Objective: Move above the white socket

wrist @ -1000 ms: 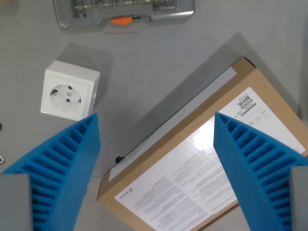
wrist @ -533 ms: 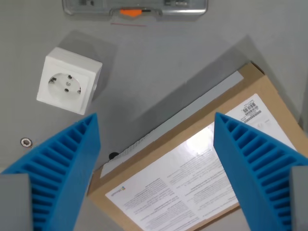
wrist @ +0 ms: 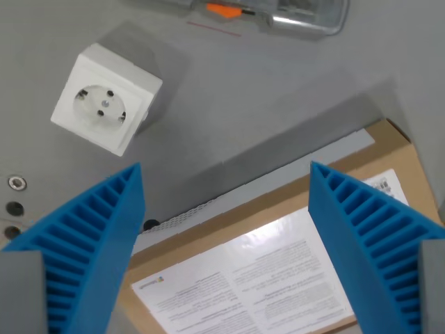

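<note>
The white socket (wrist: 108, 99) is a small cube with a round two-pin face, lying on the grey table at the wrist view's upper left. My gripper (wrist: 226, 250) is open, its two blue ribbed fingers (wrist: 83, 243) reaching up from the bottom corners with nothing between them. The socket lies above and just left of the left finger, apart from it. Beneath the gap between the fingers is a cardboard box, not the socket.
A brown cardboard box (wrist: 278, 250) with a white printed label fills the lower right. A clear plastic case (wrist: 278, 12) with an orange latch sits along the top edge. Several small holes (wrist: 14, 195) mark the table at the left edge.
The camera has shifted and turned: the socket, box and case all appear rotated clockwise. The box has slid lower right, and table holes have come into view at the left. Fingers stay equally spread.
</note>
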`<action>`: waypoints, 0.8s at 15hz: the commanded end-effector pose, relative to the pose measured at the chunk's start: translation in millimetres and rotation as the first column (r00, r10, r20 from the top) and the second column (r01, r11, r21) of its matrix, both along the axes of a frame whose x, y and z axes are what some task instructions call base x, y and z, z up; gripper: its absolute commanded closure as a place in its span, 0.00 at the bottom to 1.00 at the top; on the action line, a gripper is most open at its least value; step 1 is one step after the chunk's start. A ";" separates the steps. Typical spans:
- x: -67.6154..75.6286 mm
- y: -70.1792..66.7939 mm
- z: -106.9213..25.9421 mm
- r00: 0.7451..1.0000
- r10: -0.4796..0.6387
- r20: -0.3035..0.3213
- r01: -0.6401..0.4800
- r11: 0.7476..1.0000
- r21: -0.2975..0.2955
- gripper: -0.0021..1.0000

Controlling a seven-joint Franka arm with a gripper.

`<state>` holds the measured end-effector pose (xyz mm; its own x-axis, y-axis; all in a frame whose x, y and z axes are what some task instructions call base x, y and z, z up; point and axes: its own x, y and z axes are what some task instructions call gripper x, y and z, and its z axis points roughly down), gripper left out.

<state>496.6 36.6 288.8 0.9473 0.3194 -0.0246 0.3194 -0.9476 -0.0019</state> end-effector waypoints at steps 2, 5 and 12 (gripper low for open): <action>-9.6 8.9 -14.1 0.917 0.380 0.124 -0.385 0.922 0.023 0.00; -13.5 17.2 -25.8 0.874 0.470 0.128 -0.476 0.879 0.018 0.00; -21.2 37.4 -55.2 0.747 0.651 0.134 -0.658 0.753 0.012 0.00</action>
